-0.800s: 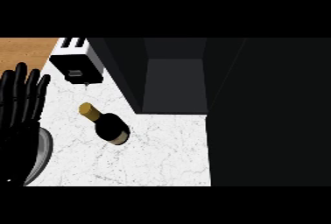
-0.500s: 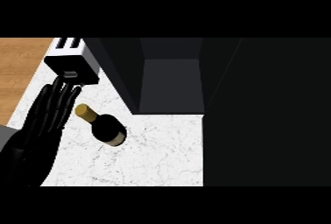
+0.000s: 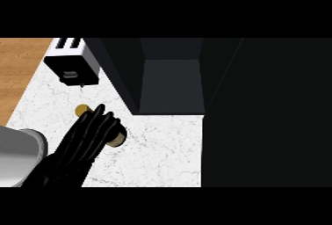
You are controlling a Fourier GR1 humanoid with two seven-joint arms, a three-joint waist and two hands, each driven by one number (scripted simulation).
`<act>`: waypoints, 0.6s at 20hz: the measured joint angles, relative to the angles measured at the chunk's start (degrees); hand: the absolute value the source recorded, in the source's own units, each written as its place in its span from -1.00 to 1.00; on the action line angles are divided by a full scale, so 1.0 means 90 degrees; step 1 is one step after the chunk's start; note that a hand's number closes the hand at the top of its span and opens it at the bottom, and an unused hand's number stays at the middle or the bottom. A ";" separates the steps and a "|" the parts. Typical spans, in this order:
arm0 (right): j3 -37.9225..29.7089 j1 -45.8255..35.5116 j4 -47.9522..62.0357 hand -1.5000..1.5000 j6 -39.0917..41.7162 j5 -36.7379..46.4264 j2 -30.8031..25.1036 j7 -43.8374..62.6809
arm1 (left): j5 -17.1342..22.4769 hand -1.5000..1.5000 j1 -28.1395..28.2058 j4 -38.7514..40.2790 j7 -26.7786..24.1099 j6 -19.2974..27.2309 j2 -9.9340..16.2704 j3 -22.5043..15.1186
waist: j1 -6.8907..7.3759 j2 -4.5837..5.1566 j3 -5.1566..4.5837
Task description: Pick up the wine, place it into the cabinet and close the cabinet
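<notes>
The wine bottle (image 3: 119,138) stands upright on the white marble counter (image 3: 156,154), its gold cap (image 3: 82,110) showing at the upper left. My left hand (image 3: 88,140) reaches in from the lower left and lies over the bottle's middle with fingers stretched out, hiding most of it; only the cap and a bit of the base show. The dark cabinet (image 3: 170,83) stands open just behind and to the right of the bottle, its door (image 3: 266,114) swung out at the right. My right hand does not show.
A toaster (image 3: 73,66) stands at the counter's back left, close to the cabinet's left wall. Beyond the counter's left edge lies a wooden surface (image 3: 19,70). My grey forearm (image 3: 16,154) fills the lower left corner.
My left hand has moved right from the counter's left side and now covers the bottle, which has stayed in place.
</notes>
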 measured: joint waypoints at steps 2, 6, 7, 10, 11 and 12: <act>0.0117 0.0033 -0.0235 -1.00 -0.0035 0.0010 0.0047 0.0221 | -0.0154 -1.00 0.0020 -0.0159 0.0177 0.0224 -0.0129 -0.0339 | 0.0005 0.0000 0.0000; 0.0116 -0.0031 -0.0419 -1.00 -0.0059 -0.0009 0.0097 0.0541 | -0.0140 -1.00 -0.0006 -0.0743 0.0745 0.0518 -0.0218 -0.0568 | 0.0017 0.0005 -0.0002; 0.0074 -0.0133 -0.0412 -1.00 -0.0065 -0.0017 0.0089 0.0627 | -0.0186 -1.00 0.0043 -0.0926 0.0860 0.0606 -0.0239 -0.0667 | 0.0024 0.0005 -0.0001; 0.0124 -0.0344 -0.0446 -1.00 -0.0168 -0.0011 0.0154 0.0896 | -0.0204 -1.00 -0.0090 -0.1090 0.1130 0.0769 -0.0279 -0.0682 | 0.0024 0.0007 -0.0002; 0.0039 -0.0281 -0.0451 -1.00 -0.0070 -0.0018 0.0124 0.0861 | -0.0220 -1.00 -0.0114 -0.1101 0.1172 0.0848 -0.0299 -0.0695 | 0.0020 0.0007 -0.0003; 0.0067 -0.0404 -0.0463 -1.00 -0.0137 -0.0017 0.0127 0.1023 | -0.0221 -1.00 -0.0126 -0.1116 0.1225 0.0881 -0.0297 -0.0664 | 0.0021 0.0008 -0.0001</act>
